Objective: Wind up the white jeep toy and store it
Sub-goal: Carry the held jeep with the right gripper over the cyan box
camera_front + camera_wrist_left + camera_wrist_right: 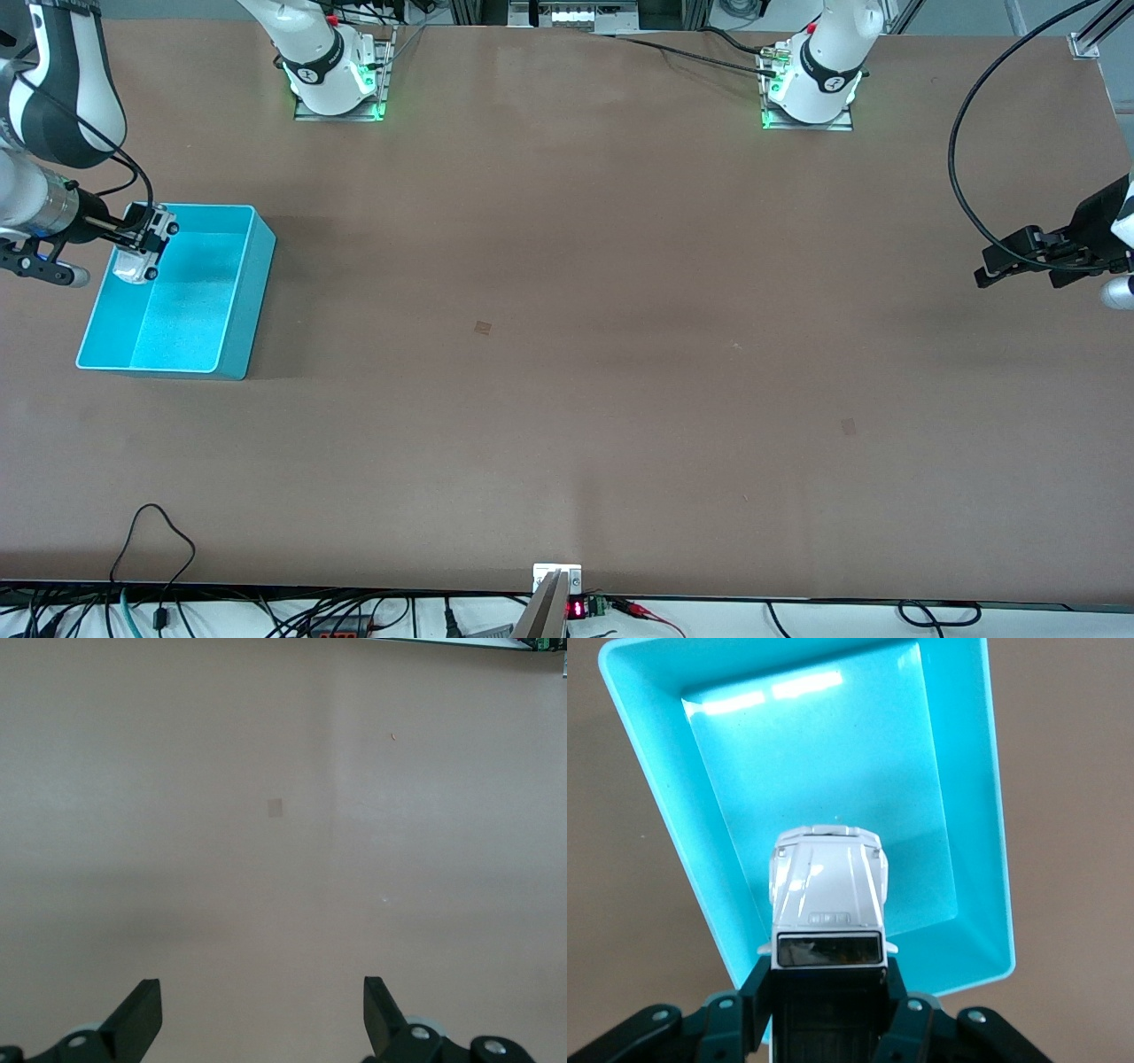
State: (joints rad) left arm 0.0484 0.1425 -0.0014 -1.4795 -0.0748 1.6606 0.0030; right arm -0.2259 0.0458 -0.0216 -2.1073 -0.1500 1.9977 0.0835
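Two arms at a brown table [567,354], bases along its edge farthest from the front camera.

Right arm's end of the table: a turquoise bin [257,292], open-topped, rectangular, sitting flat on the table surface. Interior looks bare and glossy in the right wrist view [824,771].

Right gripper [149,235] hangs over the bin, above the corner area farthest from the front camera. Its jaws are clamped on the white jeep toy [140,263]. Right wrist view confirms: right gripper [828,992] has a black finger pressed to each flank of the white jeep toy [828,895], gripping at the dark rear section; white hood points away from the wrist, out over the bin floor. Toy is off the bin floor, held in the air; not touching the bin walls as far as can be seen.

Middle of the table: a small darker square mark [482,328] on the surface.

Left arm's end: left gripper [997,266] hovers above bare table near that edge, well apart from the bin; this arm waits. Left wrist view shows left gripper [263,1014] jaws standing wide apart, nothing between them, only tabletop below.
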